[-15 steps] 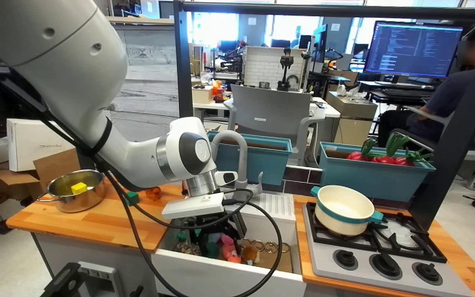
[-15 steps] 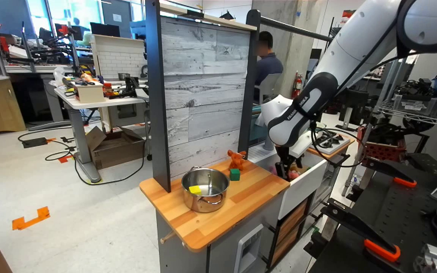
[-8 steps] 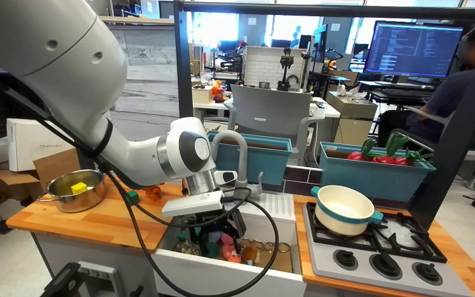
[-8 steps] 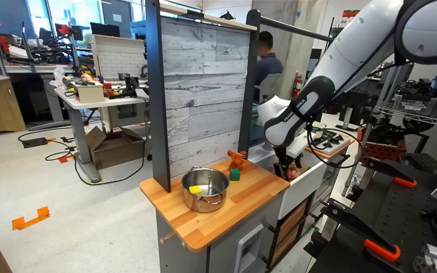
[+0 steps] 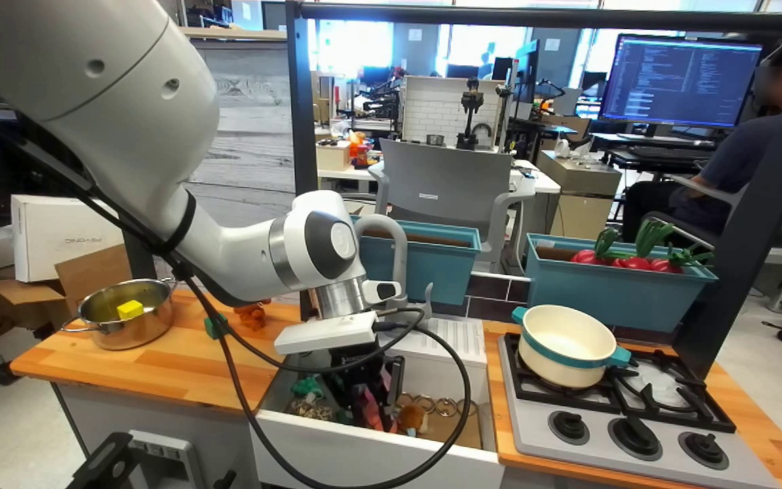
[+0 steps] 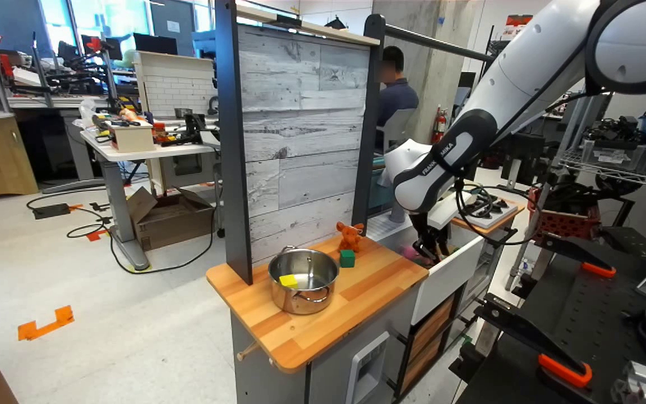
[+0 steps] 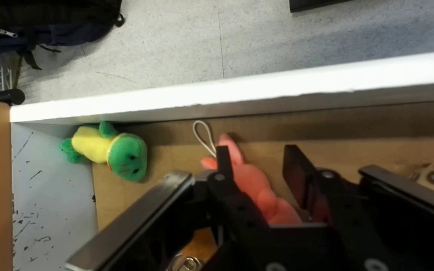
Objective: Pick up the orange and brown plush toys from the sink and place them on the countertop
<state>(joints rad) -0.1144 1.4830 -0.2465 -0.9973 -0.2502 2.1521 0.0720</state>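
Countertop (image 5: 180,373), wooden: one steel pot (image 5: 133,334) near the left edge, one yellow block (image 5: 130,310) inside it; one green block (image 5: 216,327) toward the back edge; one orange plush toy (image 6: 350,238), upright, near the back right corner, before a grey panel (image 6: 303,129). Sink (image 5: 337,451), white, at the countertop's right edge: one speckled item (image 5: 313,409) by the left wall, one green item (image 5: 307,387) just beside it; one claw (image 7: 258,165), tips down inside, fingers spread, one pink toy (image 7: 252,182) lying partly between them and partly hidden by a finger, contact not determinable; one brown plush toy (image 5: 411,416), lying in the sink to the right of the claw; several metal rings (image 5: 445,407) near that toy, toward the back wall; one green and yellow toy (image 7: 126,155), visible in the wrist view, in the front right corner. Stove (image 5: 537,429), right of the sink: one cream pot (image 5: 554,370), teal handles, standing toward the back left corner.
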